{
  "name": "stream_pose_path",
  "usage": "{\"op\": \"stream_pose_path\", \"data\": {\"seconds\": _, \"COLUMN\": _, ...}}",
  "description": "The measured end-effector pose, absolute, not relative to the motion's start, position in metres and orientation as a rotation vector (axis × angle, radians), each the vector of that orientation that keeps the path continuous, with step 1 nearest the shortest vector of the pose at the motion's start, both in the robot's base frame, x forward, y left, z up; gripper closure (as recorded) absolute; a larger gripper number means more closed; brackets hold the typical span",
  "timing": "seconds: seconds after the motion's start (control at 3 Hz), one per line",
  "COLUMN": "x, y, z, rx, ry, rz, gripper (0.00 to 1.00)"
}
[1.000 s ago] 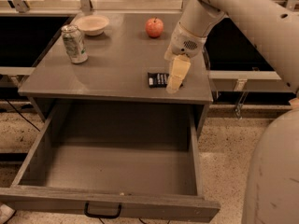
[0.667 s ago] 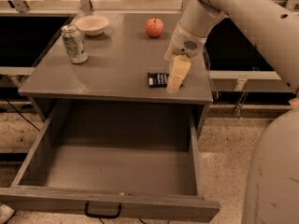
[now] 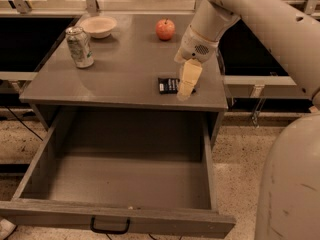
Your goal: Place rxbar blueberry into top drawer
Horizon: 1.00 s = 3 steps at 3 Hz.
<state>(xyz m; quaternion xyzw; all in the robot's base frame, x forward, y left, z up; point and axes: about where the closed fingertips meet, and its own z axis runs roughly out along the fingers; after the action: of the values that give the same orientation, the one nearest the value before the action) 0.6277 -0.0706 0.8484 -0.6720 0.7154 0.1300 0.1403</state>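
One cream gripper (image 3: 185, 89) at flat dark rxbar blueberry (image 3: 167, 85), boxy grey top drawer (image 3: 125, 218)

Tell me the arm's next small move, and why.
Likely secure a grip on the snack bar. The gripper is at its right end, the bar lies flat on the cabinet top, and the open drawer below holds nothing.

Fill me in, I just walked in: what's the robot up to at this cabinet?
The robot's arm reaches down to the cabinet top, with its tool at the right end of the rxbar blueberry, which lies flat near the front right edge. The top drawer below is pulled wide open, and the bar is not yet in it. A can, a bowl and an apple stand farther back.
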Motion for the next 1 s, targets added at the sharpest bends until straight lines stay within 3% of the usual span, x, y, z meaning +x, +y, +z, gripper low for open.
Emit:
{"op": "stream_pose_path", "data": {"seconds": 0.67, "x": 0.6293, "y": -0.0710, "z": 0.8378, "rx": -1.948, "ry": 2.081, "rz": 0.406, "gripper": 0.00}}
{"op": "stream_pose_path", "data": {"seconds": 1.0, "x": 0.6293, "y": -0.0710, "z": 0.8378, "rx": -1.948, "ry": 2.081, "rz": 0.406, "gripper": 0.17}}
